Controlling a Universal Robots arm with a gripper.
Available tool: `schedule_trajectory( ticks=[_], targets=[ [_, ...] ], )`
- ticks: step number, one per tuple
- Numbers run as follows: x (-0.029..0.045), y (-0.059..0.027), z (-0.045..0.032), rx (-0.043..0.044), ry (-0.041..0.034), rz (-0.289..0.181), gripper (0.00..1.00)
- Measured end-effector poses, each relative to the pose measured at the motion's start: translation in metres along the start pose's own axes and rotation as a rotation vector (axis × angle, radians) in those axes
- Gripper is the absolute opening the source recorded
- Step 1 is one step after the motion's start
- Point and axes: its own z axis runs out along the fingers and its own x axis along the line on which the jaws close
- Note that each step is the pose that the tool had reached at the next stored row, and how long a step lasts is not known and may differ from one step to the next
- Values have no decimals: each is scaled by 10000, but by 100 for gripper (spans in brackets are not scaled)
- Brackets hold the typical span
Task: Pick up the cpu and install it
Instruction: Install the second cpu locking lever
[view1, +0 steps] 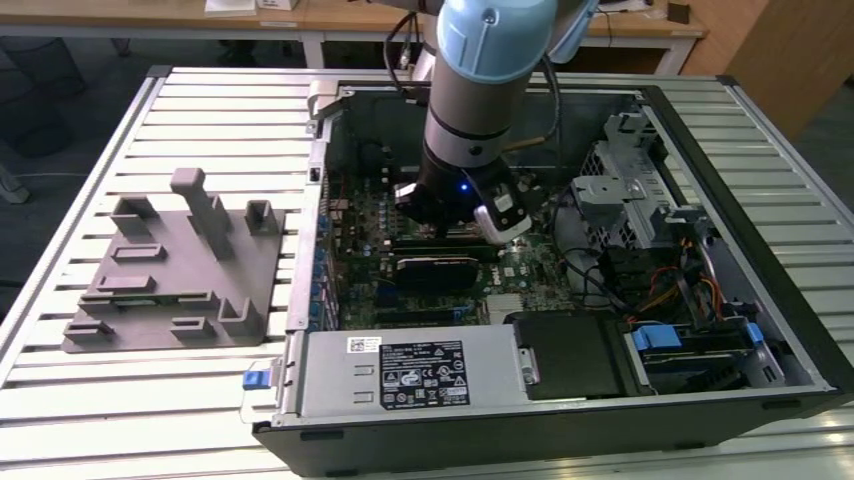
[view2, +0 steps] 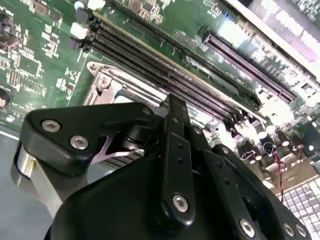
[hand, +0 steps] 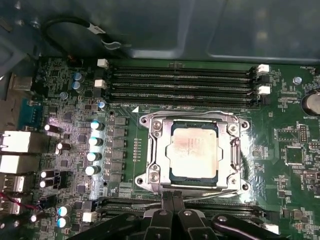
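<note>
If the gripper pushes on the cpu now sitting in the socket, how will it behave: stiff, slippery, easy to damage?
The cpu looks like a flat metal-topped square, so probably stiff and light. Its smooth pale top may be slippery. It lies inside the socket frame, so a sideways push would likely be blocked; hard pressing could risk damage beneath.

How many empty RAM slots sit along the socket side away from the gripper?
4, in the first wrist view: parallel memory slots stacked between the case wall and the socket holding the cpu. More slots run on the gripper side, partly hidden.
</note>
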Motion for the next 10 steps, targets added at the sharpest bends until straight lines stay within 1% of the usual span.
schedule_trajectory(
  ticks=[1,2,4,9,10],
  targets=[
    [2,-22,1,-74,-2,-4,11],
    [4,-32,1,-96,-3,-4,11],
    [10,-49,-1,-122,-2,-5,11],
    [46,-50,12,-165,-1,-16,11],
    [61,-51,18,-197,-2,-21,11]
  ],
)
